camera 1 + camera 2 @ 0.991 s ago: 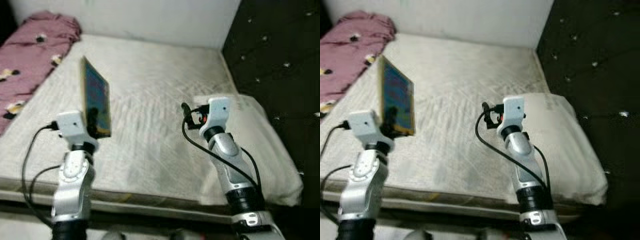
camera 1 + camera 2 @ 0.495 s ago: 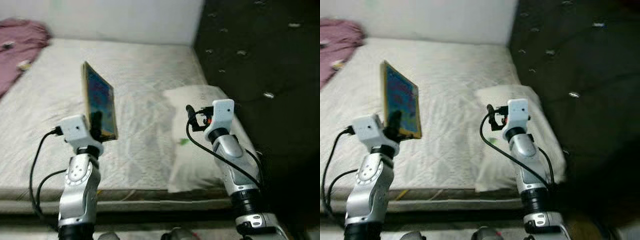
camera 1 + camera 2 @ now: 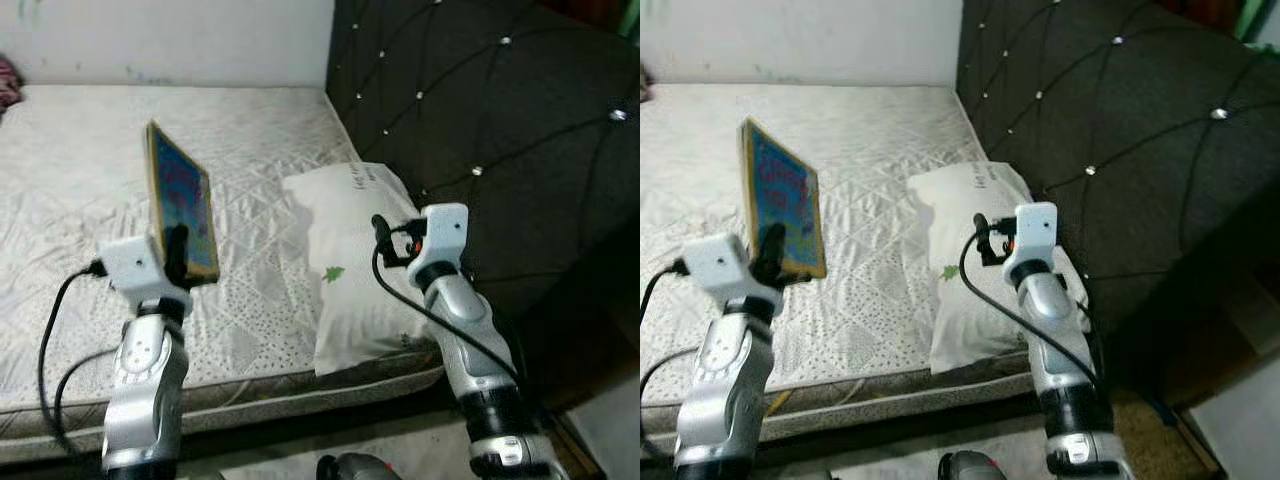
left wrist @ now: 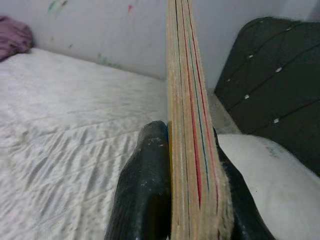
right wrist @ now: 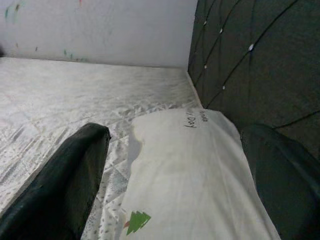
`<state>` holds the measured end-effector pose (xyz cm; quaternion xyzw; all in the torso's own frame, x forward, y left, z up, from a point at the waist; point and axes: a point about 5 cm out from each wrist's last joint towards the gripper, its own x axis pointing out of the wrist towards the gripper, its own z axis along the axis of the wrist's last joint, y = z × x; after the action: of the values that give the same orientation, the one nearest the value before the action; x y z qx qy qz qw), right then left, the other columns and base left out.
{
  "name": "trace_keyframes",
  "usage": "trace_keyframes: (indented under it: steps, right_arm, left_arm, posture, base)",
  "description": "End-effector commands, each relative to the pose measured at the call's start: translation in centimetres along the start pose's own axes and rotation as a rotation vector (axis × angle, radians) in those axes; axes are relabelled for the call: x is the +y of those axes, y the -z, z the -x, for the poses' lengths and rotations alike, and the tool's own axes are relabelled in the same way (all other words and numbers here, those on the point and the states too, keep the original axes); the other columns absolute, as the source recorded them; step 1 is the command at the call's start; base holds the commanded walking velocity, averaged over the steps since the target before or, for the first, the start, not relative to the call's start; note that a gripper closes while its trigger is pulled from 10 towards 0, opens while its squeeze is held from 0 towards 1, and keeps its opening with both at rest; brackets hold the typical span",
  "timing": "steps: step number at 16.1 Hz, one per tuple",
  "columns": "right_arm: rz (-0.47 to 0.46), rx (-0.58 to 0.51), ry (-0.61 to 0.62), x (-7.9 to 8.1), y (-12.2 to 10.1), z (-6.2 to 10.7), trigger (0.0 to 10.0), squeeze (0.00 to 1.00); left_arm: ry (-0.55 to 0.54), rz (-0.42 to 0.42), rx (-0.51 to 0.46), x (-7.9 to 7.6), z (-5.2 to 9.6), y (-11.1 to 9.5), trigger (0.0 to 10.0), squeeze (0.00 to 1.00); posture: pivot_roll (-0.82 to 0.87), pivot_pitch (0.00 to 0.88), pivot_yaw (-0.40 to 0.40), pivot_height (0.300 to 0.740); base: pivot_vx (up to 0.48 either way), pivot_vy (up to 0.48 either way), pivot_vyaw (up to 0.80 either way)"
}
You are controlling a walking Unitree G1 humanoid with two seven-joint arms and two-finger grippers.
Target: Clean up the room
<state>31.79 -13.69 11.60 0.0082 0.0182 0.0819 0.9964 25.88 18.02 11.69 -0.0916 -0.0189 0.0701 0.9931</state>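
Book (image 3: 181, 203): thin, stiff, light; your left gripper (image 4: 187, 165) fingers clamp its lower edge, upright above the bed (image 3: 60, 180). Right gripper (image 5: 175, 170) fingers spread, empty, over pillow (image 3: 350, 250).

Both arms raised; left hand (image 4: 192, 200) clamped tight, right hand (image 5: 175, 185) spread wide.

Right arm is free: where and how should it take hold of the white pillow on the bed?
Grip the pillow at its near short end, where the edge overhangs the mattress rim, coming in from the near, open side of the bed with the right gripper. That edge is loose, thin and nearest; the right long side lies along the headboard. The left gripper is busy holding the book.
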Motion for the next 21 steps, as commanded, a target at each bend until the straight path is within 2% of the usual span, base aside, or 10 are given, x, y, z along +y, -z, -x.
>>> trace_keyframes:
  steps: [1,3,8,10,15,17,21]
  right_arm:
    - [0.005,0.003,0.015,-0.4,-0.1,0.3,10.0,0.00]
    - [0.003,0.015,0.019,-0.5,0.2,0.9,10.0,0.00]
    - [0.004,0.040,0.015,-0.5,0.6,1.7,10.0,0.00]
    - [0.001,0.045,0.017,-0.5,0.6,1.9,10.0,0.00]
    - [-0.011,0.040,-0.001,-0.2,0.4,2.2,10.0,0.00]
    - [-0.014,0.041,-0.007,-0.1,0.4,2.2,10.0,0.00]
    - [-0.019,0.041,-0.011,0.1,0.3,2.2,10.0,0.00]
  left_arm:
    - [0.004,0.018,-0.046,-0.3,0.3,-1.0,10.0,0.00]
    - [-0.031,0.018,-0.034,0.3,1.2,-0.5,10.0,0.00]
    - [-0.064,-0.020,-0.029,0.7,1.8,-0.6,10.0,0.00]
    - [-0.060,0.000,-0.024,0.5,2.1,-0.6,10.0,0.00]
    - [-0.017,0.015,-0.027,-0.5,1.7,-1.0,10.0,0.00]
    - [-0.017,0.019,-0.030,-0.4,1.6,-1.2,10.0,0.00]
    - [-0.015,0.024,-0.026,-0.4,1.6,-1.2,10.0,0.00]
  posture:
    - [-0.02,0.000,-0.058,0.740]
    - [-0.02,0.000,-0.061,0.740]
    - [-0.02,0.000,-0.072,0.740]
    - [-0.02,0.001,-0.073,0.740]
    - [-0.02,0.008,-0.072,0.740]
    - [-0.02,0.010,-0.070,0.740]
    - [-0.02,0.015,-0.067,0.701]
  base:
    - [0.000,0.000,-0.80]
    - [0.000,0.000,-0.80]
    - [0.000,0.000,-0.80]
    - [0.000,0.000,-0.69]
    - [0.000,0.000,0.00]
    - [0.000,0.000,0.00]
    - [0.000,0.000,0.00]
